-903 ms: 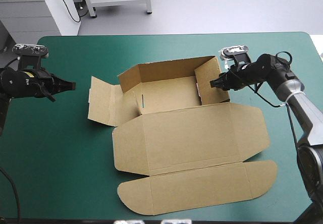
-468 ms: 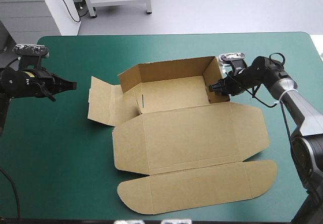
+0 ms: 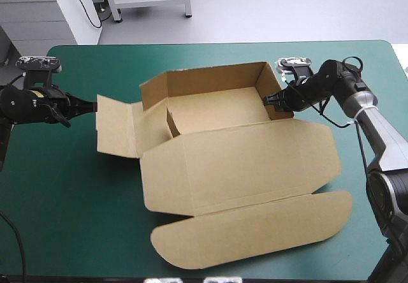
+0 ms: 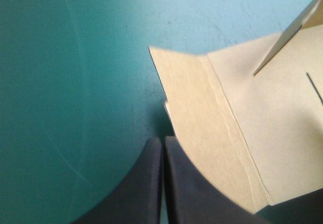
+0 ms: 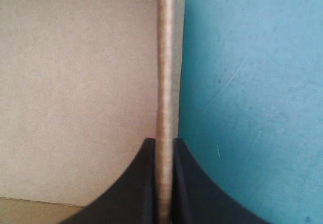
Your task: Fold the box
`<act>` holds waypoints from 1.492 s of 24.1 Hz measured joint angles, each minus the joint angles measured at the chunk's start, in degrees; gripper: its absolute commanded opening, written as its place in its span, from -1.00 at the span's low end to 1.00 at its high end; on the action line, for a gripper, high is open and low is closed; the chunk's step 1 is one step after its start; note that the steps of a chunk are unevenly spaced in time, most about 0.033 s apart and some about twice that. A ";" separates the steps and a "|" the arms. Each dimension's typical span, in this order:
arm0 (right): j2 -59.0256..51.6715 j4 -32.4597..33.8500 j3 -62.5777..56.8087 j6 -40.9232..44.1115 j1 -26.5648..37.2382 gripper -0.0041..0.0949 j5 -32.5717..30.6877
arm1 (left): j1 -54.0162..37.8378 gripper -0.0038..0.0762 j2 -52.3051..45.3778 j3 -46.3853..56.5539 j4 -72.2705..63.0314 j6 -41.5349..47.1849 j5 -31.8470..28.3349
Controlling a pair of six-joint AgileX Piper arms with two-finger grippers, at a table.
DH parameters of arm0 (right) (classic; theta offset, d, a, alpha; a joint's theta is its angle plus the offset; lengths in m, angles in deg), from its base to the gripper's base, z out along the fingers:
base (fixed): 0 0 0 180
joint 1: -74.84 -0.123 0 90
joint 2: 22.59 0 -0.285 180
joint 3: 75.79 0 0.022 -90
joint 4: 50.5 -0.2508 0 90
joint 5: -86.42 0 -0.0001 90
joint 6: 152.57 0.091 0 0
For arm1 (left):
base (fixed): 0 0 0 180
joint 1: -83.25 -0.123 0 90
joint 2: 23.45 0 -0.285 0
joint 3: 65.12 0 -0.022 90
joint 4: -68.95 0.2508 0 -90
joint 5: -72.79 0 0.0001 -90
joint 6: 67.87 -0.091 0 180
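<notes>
box [image 3: 237, 162]: walls raised, lid spread toward near edge
right gripper [image 5: 163, 142]: clamped on right wall
left gripper [image 4: 162, 139]: fingers together, beside left flap

Bare teal-green cover [image 3: 76, 187] around box [image 3: 236, 162]

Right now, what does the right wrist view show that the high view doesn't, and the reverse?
Right wrist only: the box's right wall seen edge-on, pinched between the shut right jaws. High only: the whole box, with the back wall raised, the lid spread toward the near edge, the side flap lying open, and the left jaws at that flap's outer edge. Both: the right jaws on that wall, and the teal-green cover.
</notes>
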 measured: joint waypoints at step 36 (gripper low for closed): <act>-19.22 -23.21 1.31 -9.08 7.71 -0.95 -5.45 | -15.18 -0.92 1.12 0.00 -65.55 -21.95 13.95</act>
